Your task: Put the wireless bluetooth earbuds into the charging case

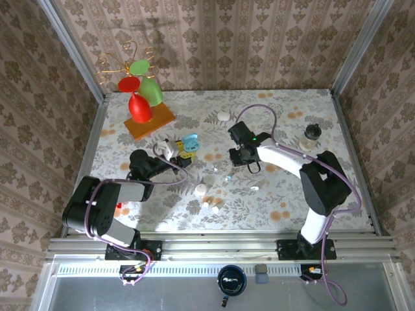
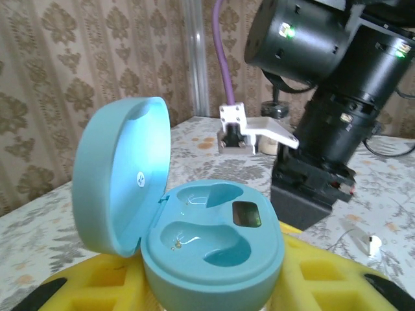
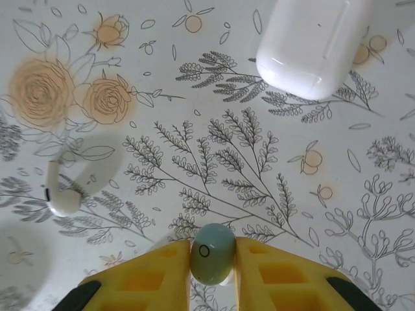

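Note:
My left gripper (image 2: 214, 285) is shut on the pale teal charging case (image 2: 214, 243), yellow fingers (image 2: 324, 275) on either side of its base. The lid (image 2: 120, 172) stands open and both sockets are bare. From above, that case (image 1: 190, 141) sits left of centre at my left gripper (image 1: 185, 149). My right gripper (image 3: 212, 259) is shut on a teal earbud (image 3: 212, 253), just above the tablecloth. A white earbud (image 3: 61, 194) lies to its left. Seen from above, my right gripper (image 1: 235, 161) hangs near the middle of the table.
A closed white case (image 3: 318, 45) lies beyond the right gripper, seen from above as the white case (image 1: 201, 190). Small white bits (image 1: 254, 188) (image 1: 216, 209) lie nearby. A wooden stand with red and green shapes (image 1: 139, 103) is at the back left, a small jar (image 1: 312, 135) at the right.

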`<state>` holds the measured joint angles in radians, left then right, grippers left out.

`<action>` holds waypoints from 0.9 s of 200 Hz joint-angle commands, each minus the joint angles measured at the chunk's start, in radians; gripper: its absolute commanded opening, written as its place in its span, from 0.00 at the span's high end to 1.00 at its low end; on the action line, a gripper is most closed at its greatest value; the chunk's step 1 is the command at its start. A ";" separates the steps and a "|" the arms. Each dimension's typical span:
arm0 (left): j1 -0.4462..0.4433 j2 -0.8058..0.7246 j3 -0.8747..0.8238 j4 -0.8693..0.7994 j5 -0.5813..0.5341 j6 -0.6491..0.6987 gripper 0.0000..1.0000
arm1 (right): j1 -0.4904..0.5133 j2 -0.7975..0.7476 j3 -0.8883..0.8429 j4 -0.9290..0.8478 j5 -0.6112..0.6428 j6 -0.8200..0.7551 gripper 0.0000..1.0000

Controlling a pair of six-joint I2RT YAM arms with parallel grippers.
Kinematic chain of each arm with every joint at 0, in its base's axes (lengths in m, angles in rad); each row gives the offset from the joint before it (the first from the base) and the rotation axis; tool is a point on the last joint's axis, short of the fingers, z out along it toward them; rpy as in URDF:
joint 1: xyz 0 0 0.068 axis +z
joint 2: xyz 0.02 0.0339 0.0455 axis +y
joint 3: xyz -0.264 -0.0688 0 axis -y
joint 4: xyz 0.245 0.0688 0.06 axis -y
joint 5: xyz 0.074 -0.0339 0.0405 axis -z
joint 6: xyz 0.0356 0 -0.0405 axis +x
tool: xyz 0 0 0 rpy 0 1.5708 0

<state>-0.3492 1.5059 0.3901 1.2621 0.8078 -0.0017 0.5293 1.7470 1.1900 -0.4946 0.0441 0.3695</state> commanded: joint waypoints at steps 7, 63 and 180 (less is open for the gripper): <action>-0.038 0.024 0.059 0.028 0.038 -0.026 0.62 | -0.059 -0.074 -0.058 0.079 -0.226 0.073 0.76; -0.072 0.072 0.098 0.028 0.094 -0.064 0.62 | -0.132 -0.206 -0.163 0.187 -0.420 -0.013 0.76; -0.094 0.087 0.111 0.028 0.179 -0.117 0.62 | -0.097 -0.424 -0.249 0.566 -0.791 -0.041 0.78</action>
<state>-0.4328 1.5776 0.4812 1.2648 0.9432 -0.0917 0.4038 1.3457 0.9253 -0.0238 -0.6411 0.3214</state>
